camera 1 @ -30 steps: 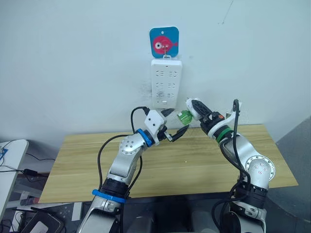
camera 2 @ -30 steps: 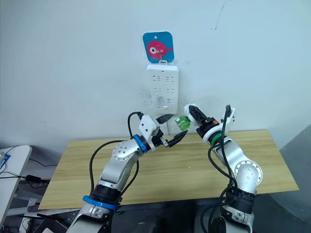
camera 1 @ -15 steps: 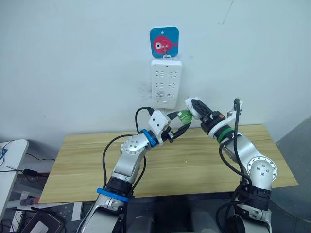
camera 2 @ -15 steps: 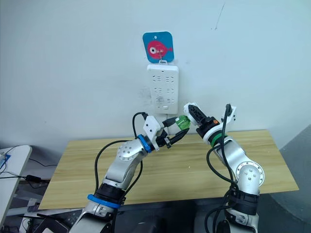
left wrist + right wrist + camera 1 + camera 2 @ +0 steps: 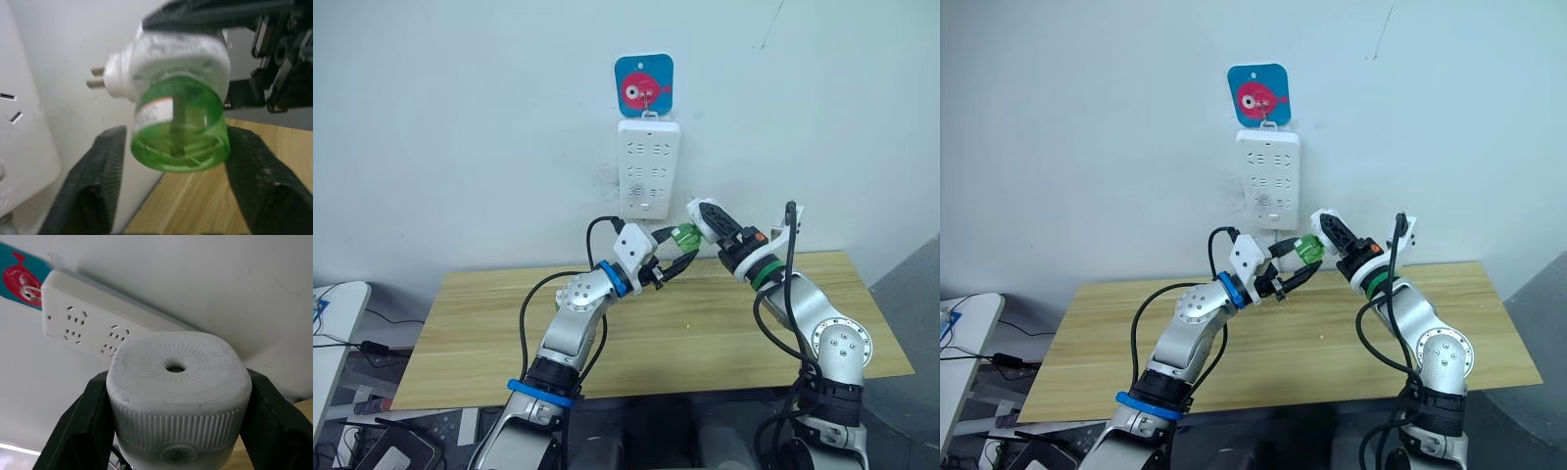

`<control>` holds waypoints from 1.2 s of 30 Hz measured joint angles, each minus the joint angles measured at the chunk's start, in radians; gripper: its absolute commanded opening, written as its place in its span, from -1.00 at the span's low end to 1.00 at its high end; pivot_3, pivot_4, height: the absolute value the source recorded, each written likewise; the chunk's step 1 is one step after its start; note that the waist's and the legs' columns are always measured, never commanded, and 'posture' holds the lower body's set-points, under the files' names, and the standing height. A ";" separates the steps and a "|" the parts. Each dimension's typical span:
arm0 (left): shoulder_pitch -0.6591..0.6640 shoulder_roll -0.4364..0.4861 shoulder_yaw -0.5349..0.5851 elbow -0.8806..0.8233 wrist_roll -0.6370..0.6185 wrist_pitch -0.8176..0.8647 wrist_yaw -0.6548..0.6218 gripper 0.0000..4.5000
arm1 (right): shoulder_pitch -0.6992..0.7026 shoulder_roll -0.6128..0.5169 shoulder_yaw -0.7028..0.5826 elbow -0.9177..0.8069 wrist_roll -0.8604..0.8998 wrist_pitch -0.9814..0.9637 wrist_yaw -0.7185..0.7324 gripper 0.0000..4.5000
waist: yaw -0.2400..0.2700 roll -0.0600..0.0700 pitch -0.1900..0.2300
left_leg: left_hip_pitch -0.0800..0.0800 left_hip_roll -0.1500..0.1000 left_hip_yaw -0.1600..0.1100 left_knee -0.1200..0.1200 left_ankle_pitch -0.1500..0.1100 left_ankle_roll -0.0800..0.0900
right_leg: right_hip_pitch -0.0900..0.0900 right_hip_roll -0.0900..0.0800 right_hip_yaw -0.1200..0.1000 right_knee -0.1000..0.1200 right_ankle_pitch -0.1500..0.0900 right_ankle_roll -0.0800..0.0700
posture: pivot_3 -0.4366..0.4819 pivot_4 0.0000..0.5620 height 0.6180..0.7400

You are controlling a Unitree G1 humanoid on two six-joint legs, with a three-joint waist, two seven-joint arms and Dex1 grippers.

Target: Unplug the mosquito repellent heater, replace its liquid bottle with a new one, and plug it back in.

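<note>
The mosquito repellent heater (image 5: 178,382), white with a centre hole in its round top, is held in the air in front of the wall, with my right gripper (image 5: 709,219) shut on it. Its plug pins (image 5: 95,78) are bare and point toward the wall. A green liquid bottle (image 5: 178,132) hangs screwed into the heater's underside. My left gripper (image 5: 674,249) is open, with one black finger (image 5: 93,191) close on either side of the bottle's base.
A long white power strip (image 5: 649,168) hangs on the wall from a blue hook plate with a red fish (image 5: 644,88), just above both grippers. A wooden table (image 5: 705,333) stands below them against the wall.
My left gripper moved a little to the right and now straddles the green bottle. The right gripper with the heater has barely moved.
</note>
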 measured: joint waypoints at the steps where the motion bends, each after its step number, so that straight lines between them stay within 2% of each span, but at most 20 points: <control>1: 0.000 0.000 0.000 -0.006 -0.003 0.002 0.000 0.96 | 0.001 -0.003 0.000 0.001 0.000 -0.001 0.000 0.31 | 0.000 0.000 0.000 | 0.000 0.000 0.000 0.000 0.000 0.000 | 0.000 0.000 0.000 0.000 0.000 0.000 | -0.13 -0.55 1.00; 17: -0.001 0.006 -0.001 -0.016 -0.008 0.036 -0.001 0.97 | 0.001 -0.012 0.010 0.001 0.006 -0.023 0.003 0.31 | 0.000 0.000 0.000 | 0.000 0.000 0.000 0.000 0.000 0.000 | 0.000 0.000 0.000 0.000 0.000 0.000 | -0.14 -0.54 1.00; 21: -0.001 0.003 -0.001 -0.016 -0.009 0.036 -0.003 0.60 | 0.001 -0.013 0.011 0.001 0.014 -0.023 0.003 0.31 | 0.000 0.000 0.000 | 0.000 0.000 0.000 0.000 0.000 0.000 | 0.000 0.000 0.000 0.000 0.000 0.000 | -0.14 -0.53 1.00; 23: -0.001 0.002 -0.002 -0.016 -0.010 0.036 -0.009 0.26 | 0.001 -0.014 0.015 0.001 0.014 -0.024 0.003 0.31 | 0.000 0.000 0.000 | 0.000 0.000 0.000 0.000 0.000 0.000 | 0.000 0.000 0.000 0.000 0.000 0.000 | -0.14 -0.53 1.00; 25: 0.000 0.003 -0.009 -0.017 -0.009 0.036 -0.022 0.02 | 0.002 -0.014 0.018 0.001 0.015 -0.027 0.002 0.31 | 0.000 0.000 0.000 | 0.000 0.000 0.000 0.000 0.000 0.000 | 0.000 0.000 0.000 0.000 0.000 0.000 | -0.14 -0.53 1.00; 30: 0.005 0.008 -0.010 -0.020 -0.009 0.036 -0.024 0.00 | 0.005 -0.020 0.026 0.001 0.022 -0.024 -0.004 0.31 | 0.000 0.000 0.000 | 0.000 0.000 0.000 0.000 0.000 0.000 | 0.000 0.000 0.000 0.000 0.000 0.000 | -0.14 -0.53 1.00; 34: 0.009 0.020 -0.009 -0.028 -0.011 0.035 -0.035 0.00 | 0.005 -0.062 0.041 0.001 0.067 0.016 0.009 0.91 | 0.000 0.000 0.000 | 0.000 0.000 0.001 0.000 0.000 0.000 | 0.000 0.000 0.000 0.000 0.000 0.000 | -0.14 -0.53 1.00; 36: 0.012 0.051 -0.007 -0.031 -0.017 0.024 -0.066 0.00 | 0.005 -0.136 0.057 0.009 0.111 0.078 0.048 0.97 | 0.000 0.000 0.000 | 0.000 0.001 0.001 0.000 0.000 0.000 | 0.000 0.000 0.000 0.000 0.000 0.000 | -0.12 -0.53 1.00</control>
